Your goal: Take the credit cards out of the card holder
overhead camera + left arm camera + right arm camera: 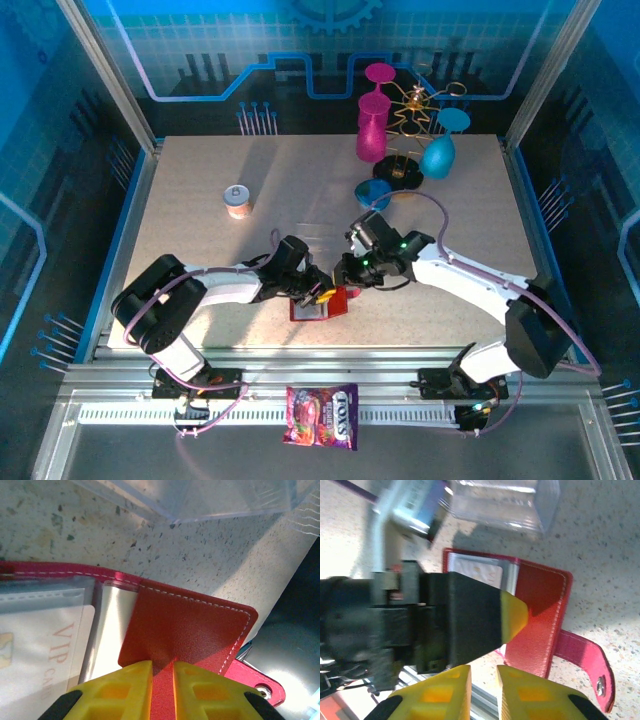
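Observation:
The dark red card holder (318,306) lies open near the table's front edge. My left gripper (162,664) is partly open at its red cover flap (195,630), which shows between the yellow fingers. A pinkish-white credit card (50,650) printed "VIP CARD" sits in a clear inner pocket. In the right wrist view the card holder (540,610) shows its side tab with a snap (590,665), and the left gripper's yellow fingertip (515,615) rests on it. My right gripper (484,667) hovers just beside the holder, fingers close together with nothing between them. The dark blue cards are hidden.
A transparent acrylic tray (225,500) stands just beyond the holder. A small can (238,200) sits at the back left, and a wire rack with pink and blue glasses (400,130) at the back right. A candy bag (322,415) lies on the front rail.

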{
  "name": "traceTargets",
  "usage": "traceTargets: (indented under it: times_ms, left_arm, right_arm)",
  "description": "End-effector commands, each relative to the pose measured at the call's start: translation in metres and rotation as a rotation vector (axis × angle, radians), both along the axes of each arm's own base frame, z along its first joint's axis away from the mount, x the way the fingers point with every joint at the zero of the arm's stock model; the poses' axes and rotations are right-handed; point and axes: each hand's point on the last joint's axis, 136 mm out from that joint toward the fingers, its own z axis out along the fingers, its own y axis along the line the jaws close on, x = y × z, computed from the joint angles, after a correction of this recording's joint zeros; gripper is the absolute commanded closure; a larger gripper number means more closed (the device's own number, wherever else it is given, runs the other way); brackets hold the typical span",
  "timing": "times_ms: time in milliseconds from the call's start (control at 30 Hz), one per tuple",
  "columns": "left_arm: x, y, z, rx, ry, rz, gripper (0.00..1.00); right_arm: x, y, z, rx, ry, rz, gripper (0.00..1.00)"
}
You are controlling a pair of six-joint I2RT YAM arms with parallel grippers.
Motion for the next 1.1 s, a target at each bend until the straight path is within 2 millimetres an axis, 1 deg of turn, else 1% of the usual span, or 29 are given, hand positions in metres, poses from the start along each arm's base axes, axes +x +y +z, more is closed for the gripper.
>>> traceTargets:
  times_ms: [0, 167, 367, 633, 767, 933, 1067]
  left_arm:
    - [-0.006, -0.002, 0.001, -0.012, 0.007, -0.014, 0.81]
    - [-0.005, -0.001, 0.005, -0.013, -0.002, -0.011, 0.81]
    - [-0.002, 0.001, 0.019, -0.004, -0.034, -0.011, 0.81]
    - [-0.005, 0.028, 0.034, 0.12, -0.092, -0.026, 0.8]
    - [-0.011, 0.044, 0.029, 0.179, -0.089, -0.024, 0.8]
    - [-0.019, 0.063, 0.012, 0.24, -0.07, -0.01, 0.81]
    - [-0.023, 0.07, 0.0, 0.26, -0.044, -0.009, 0.81]
  right_arm:
    - [-0.007, -0.002, -0.021, -0.034, 0.057, -0.001, 0.8]
    - [-0.01, -0.008, -0.04, -0.073, 0.082, 0.002, 0.82]
    - [-0.012, -0.012, -0.055, -0.114, 0.102, 0.007, 0.83]
    - [-0.01, -0.016, -0.061, -0.156, 0.101, 0.019, 0.84]
    - [-0.008, -0.017, -0.064, -0.177, 0.105, 0.03, 0.84]
    - [-0.007, -0.016, -0.068, -0.184, 0.104, 0.034, 0.84]
    - [-0.008, -0.019, -0.075, -0.202, 0.111, 0.036, 0.85]
